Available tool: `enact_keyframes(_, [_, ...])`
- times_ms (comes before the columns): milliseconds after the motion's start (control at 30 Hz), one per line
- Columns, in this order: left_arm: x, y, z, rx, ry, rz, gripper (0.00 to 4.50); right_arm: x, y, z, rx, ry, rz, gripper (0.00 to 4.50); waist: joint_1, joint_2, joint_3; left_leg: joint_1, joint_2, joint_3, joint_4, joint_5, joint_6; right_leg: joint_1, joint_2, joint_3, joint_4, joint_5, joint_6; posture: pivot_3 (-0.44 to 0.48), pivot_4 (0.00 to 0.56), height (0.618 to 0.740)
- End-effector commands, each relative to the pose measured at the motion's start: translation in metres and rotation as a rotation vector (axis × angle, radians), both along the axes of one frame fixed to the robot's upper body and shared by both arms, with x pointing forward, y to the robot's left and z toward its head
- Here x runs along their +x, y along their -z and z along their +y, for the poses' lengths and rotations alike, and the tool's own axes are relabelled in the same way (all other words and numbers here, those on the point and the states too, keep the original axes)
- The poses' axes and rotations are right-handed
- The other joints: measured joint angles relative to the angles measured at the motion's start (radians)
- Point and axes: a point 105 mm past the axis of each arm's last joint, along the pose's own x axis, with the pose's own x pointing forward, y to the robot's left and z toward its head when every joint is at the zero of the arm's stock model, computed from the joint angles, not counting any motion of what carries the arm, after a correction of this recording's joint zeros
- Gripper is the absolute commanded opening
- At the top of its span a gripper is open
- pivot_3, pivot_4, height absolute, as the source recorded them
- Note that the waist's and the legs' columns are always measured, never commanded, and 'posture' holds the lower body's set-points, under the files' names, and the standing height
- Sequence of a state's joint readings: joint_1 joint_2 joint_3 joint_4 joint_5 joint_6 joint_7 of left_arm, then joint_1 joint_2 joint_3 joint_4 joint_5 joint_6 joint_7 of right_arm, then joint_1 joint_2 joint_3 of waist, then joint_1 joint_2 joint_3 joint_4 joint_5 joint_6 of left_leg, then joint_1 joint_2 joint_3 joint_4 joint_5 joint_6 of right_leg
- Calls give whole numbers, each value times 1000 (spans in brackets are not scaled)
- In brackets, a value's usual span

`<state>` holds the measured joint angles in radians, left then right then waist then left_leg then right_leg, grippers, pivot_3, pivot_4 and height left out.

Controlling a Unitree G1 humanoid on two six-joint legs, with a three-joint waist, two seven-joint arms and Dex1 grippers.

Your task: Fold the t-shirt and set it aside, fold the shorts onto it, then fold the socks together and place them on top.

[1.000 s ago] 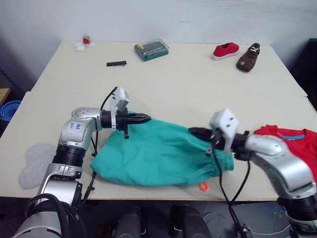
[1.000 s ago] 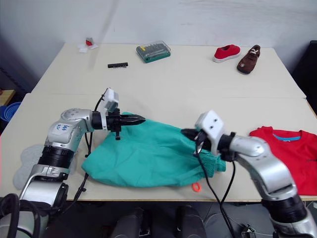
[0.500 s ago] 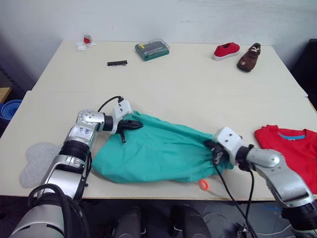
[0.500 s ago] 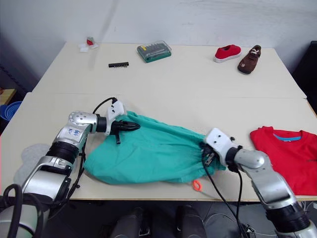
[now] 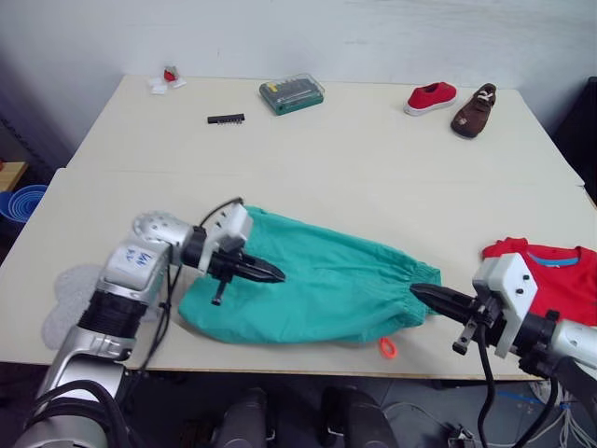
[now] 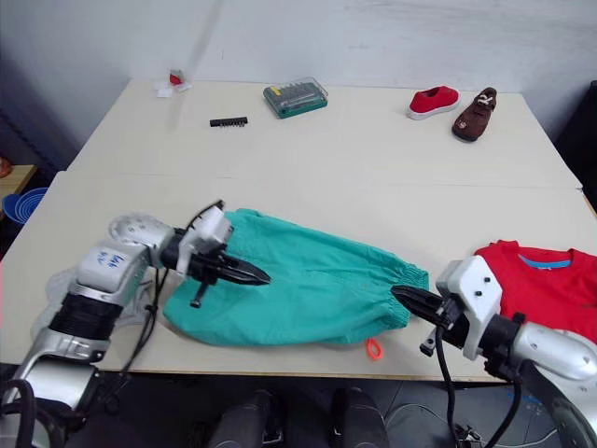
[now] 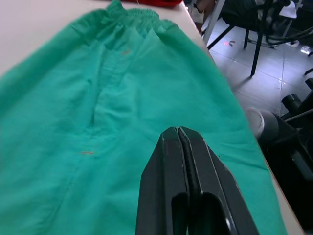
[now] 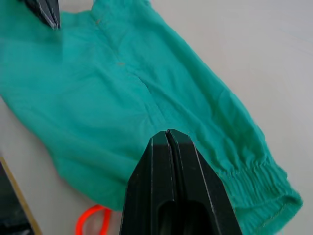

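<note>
The teal shorts (image 5: 317, 289) lie spread flat near the table's front edge, with the gathered waistband (image 5: 408, 285) toward the right. My left gripper (image 5: 276, 276) is shut and empty, hovering over the left half of the shorts (image 7: 122, 98). My right gripper (image 5: 420, 294) is shut on nothing, its tips just off the waistband end of the shorts (image 8: 146, 93). The red t-shirt (image 5: 550, 271) lies at the right, partly behind my right wrist. The grey socks (image 5: 63, 301) lie at the front left, partly hidden by my left arm.
At the back of the table are a green bit case (image 5: 291, 93), a black bit strip (image 5: 226, 119), a red shoe (image 5: 430, 96), a brown shoe (image 5: 471, 108) and a small red-and-white item (image 5: 164, 78). An orange ring (image 5: 386, 348) lies at the front edge. A blue tub (image 5: 20, 201) stands off the left side.
Both grippers have come off the ends of the shorts. The left one slid toward the front edge over the cloth, the right one pulled back to the right. The shorts now lie flatter.
</note>
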<state>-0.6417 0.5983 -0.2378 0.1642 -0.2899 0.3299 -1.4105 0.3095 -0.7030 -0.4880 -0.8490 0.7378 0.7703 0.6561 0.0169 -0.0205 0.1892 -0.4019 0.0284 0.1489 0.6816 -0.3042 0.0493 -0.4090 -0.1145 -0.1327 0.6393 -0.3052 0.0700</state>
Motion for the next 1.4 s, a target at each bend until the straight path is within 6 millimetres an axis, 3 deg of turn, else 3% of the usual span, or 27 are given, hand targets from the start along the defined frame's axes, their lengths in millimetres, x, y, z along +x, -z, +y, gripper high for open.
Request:
enact_keyframes(33, [12,17,1,61,-27,-78,30,-19,4,7,0,40,33,0,4,0,0,0,0,0,0,0,0,0,0,0,0,0,0,0,150,740])
enact_keyframes(200, [27,46,10,190,-50,-166,30,-45,26,13,92,138,173,0,6,0,0,-1,1,0,-1,-1,-1,-2,0,-1,0,0,-1,0,150,740])
enact_keyframes(267, [28,49,10,194,-39,-187,30,-51,33,14,165,199,232,0,6,1,-1,0,1,0,-2,-1,-1,-1,0,-1,-1,0,-1,0,150,740])
enact_keyframes(367, [27,45,5,156,-24,-183,0,-52,38,16,281,295,272,545,5,2,-3,1,1,0,-2,-2,1,0,-1,0,-1,0,-1,0,150,740])
enact_keyframes(567, [30,38,-1,128,-22,-203,0,-48,51,7,530,507,381,2478,6,5,-5,1,1,0,-3,-2,1,-1,-2,0,-2,0,-2,0,150,740])
enact_keyframes(767, [32,34,-5,126,-15,-218,0,-42,61,14,721,543,515,4449,3,5,-5,1,1,0,-3,-2,1,-1,-2,0,-3,0,-2,0,150,740])
enact_keyframes(933, [34,32,-4,126,-21,-227,0,-22,67,18,877,552,588,4449,0,5,-5,1,1,0,-3,-2,1,-1,-2,0,-3,0,-2,0,150,740])
enact_keyframes(1233, [40,25,-2,114,-72,-238,0,25,78,20,859,528,591,4449,-19,5,-5,0,1,0,-2,-1,2,0,-1,-1,-2,1,-1,0,150,740])
enact_keyframes(1400, [48,24,0,85,-154,-215,0,42,67,15,853,529,503,3225,-20,5,-5,0,1,0,-2,-1,2,-1,-1,-1,-2,1,-1,0,150,740])
